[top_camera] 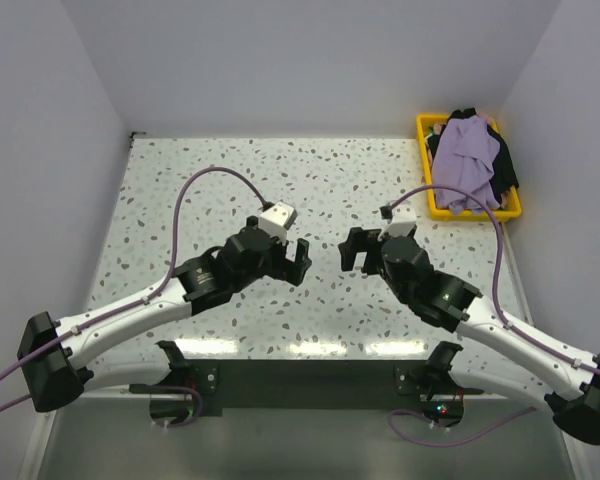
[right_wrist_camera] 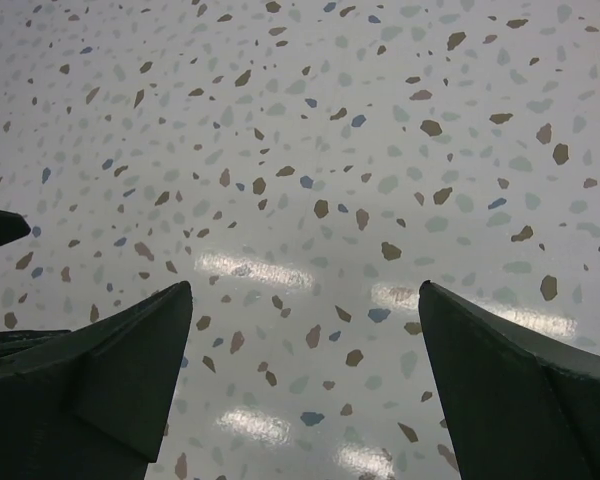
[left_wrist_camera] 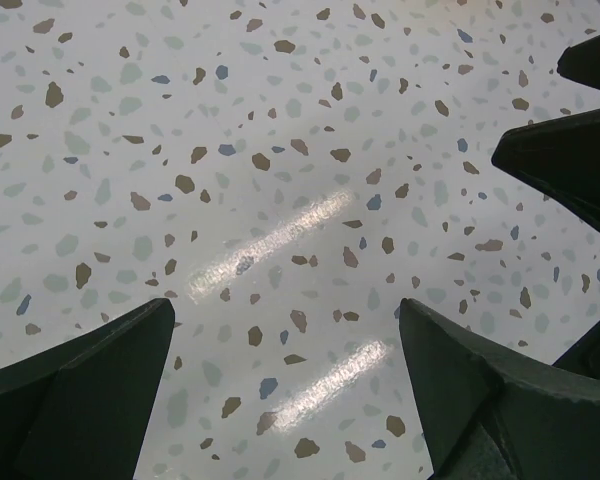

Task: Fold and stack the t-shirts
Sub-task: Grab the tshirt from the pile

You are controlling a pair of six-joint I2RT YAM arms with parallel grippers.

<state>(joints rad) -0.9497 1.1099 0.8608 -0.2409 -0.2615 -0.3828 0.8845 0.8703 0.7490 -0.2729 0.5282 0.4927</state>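
Laundry heaped at the far right corner: plain lavender-purple t-shirt (top_camera: 467,160) of soft cloth, crumpled on top inside a yellow plastic basket (top_camera: 470,214), draped over a black t-shirt (top_camera: 506,168) with only dark edges showing along the right side. Basket standing on the white speckled terrazzo table (top_camera: 230,170), close against the right wall. No folding begun, by the look of it; nothing laid out flat yet.

Left gripper (top_camera: 302,262) and right gripper (top_camera: 352,250) facing each other raised over the middle of the tabletop, well apart from the basket. Both released, jaws spread wide, nothing between them. Only speckled surface between the dark fingers (left_wrist_camera: 80,400) in the left wrist view, and likewise between the fingers (right_wrist_camera: 100,380) in the right wrist view.

Probably light and limp, with no shape of its own. Bound to sag, bunch and trail once lifted, perhaps dragging the black t-shirt along. Hardly fragile, hardly slippery. Best pinched at a raised fold or an edge near the top of the heap, ideally at a shoulder or hem seam, though too crumpled here to pick out collar or sleeves. Right gripper the nearer of the two for that reach.
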